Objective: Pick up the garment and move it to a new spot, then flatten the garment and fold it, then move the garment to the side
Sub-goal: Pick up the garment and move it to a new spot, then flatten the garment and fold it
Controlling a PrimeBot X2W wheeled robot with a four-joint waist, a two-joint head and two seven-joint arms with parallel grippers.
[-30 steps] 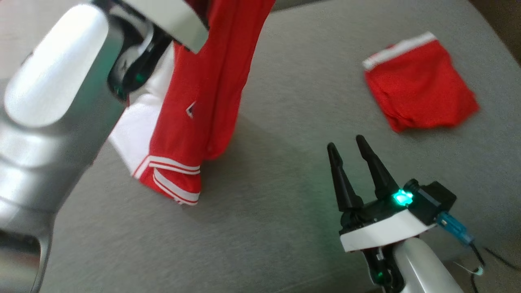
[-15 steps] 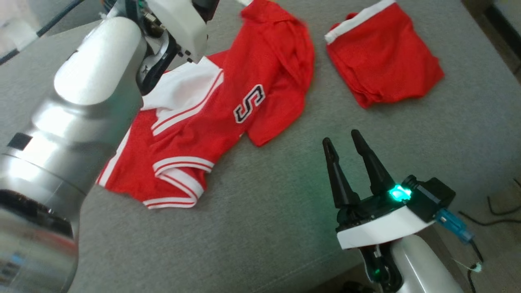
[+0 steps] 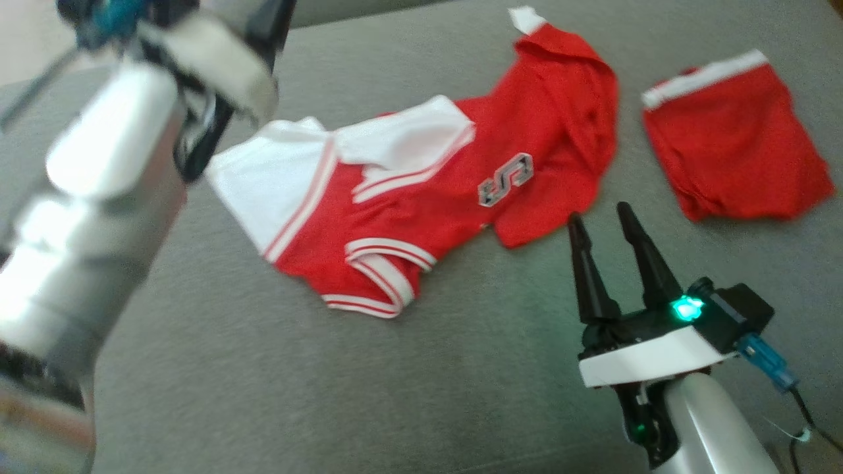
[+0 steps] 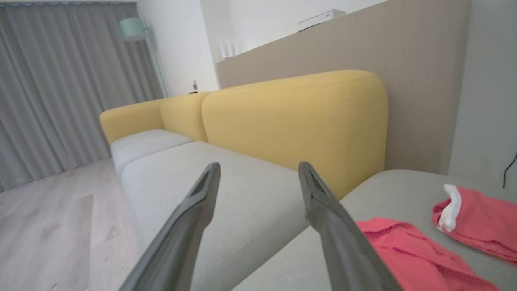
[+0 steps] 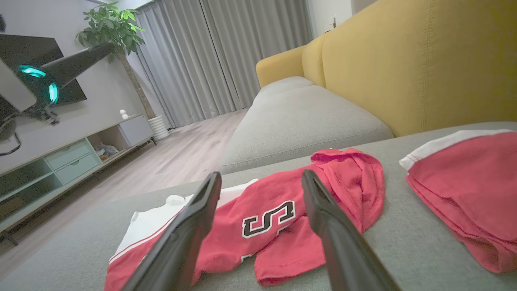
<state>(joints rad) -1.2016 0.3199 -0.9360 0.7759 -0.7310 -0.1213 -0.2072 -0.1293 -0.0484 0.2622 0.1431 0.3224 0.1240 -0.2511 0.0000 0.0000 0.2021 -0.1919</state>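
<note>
Garment (image 3: pixel 421 191): crumpled, frame centre, lying free.
Left gripper (image 4: pixel 259 165): fingers apart, empty.
Right gripper (image 3: pixel 599 212): fingers apart, empty, lower right.

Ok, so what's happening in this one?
Nothing is held. The crumpled red-and-white jersey with an S badge lies on the grey sofa cushion. The left gripper is open, raised near its white end; the right gripper is open, aimed at its red side. A folded red garment with white waistband lies apart.

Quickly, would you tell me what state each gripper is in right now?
Left gripper: open, holding nothing.
Right gripper: open, holding nothing.
</note>
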